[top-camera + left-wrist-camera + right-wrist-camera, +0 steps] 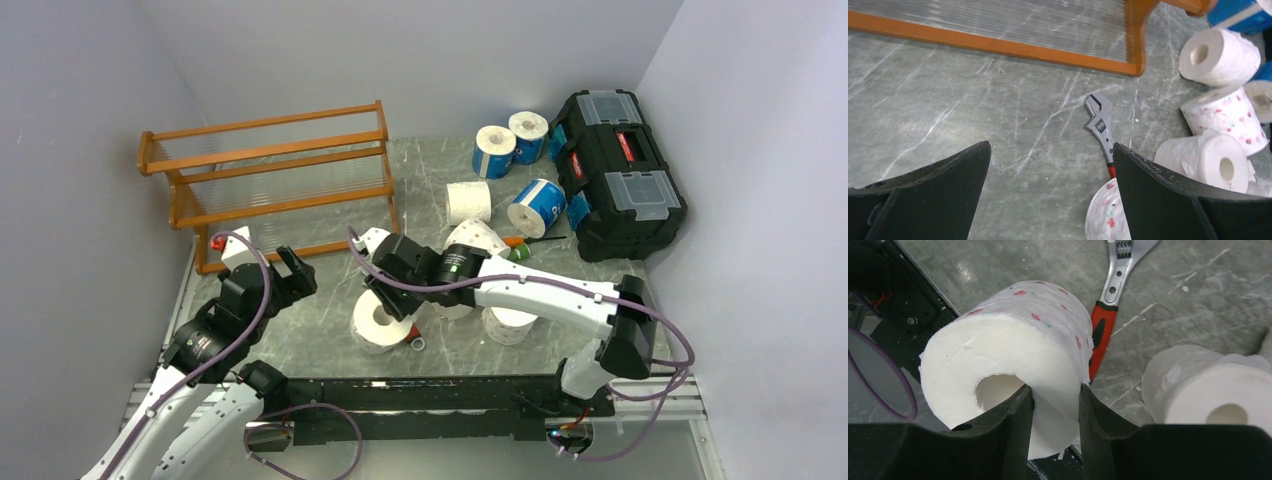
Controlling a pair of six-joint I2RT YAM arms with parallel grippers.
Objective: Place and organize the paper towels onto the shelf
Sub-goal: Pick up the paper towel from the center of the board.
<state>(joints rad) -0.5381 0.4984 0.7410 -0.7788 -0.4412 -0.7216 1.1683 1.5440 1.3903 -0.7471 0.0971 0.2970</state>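
Nearest, the right fingers (pixel 1008 425) are pinching the wall of a red-printed roll (pixel 1013 325), one finger inside its core, over the near part of the grey marbled tabletop (pixel 320 330) by a red-handled wrench (pixel 1100 127). The left fingers (pixel 948 170) are gaping wide, gripping nothing. Farther back, other paper towels (pixel 468 203) are lying loose, the shelf (pixel 280 204) is standing far left and a black toolbox (pixel 615 170) far right, with pale walls (pixel 400 50) enclosing everything.

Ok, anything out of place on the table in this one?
Yes: a red-handled adjustable wrench lies flat on the table among the paper towels, in front of the shelf. It doesn't belong with the rolls, and the right tool holds a printed roll just beside it.
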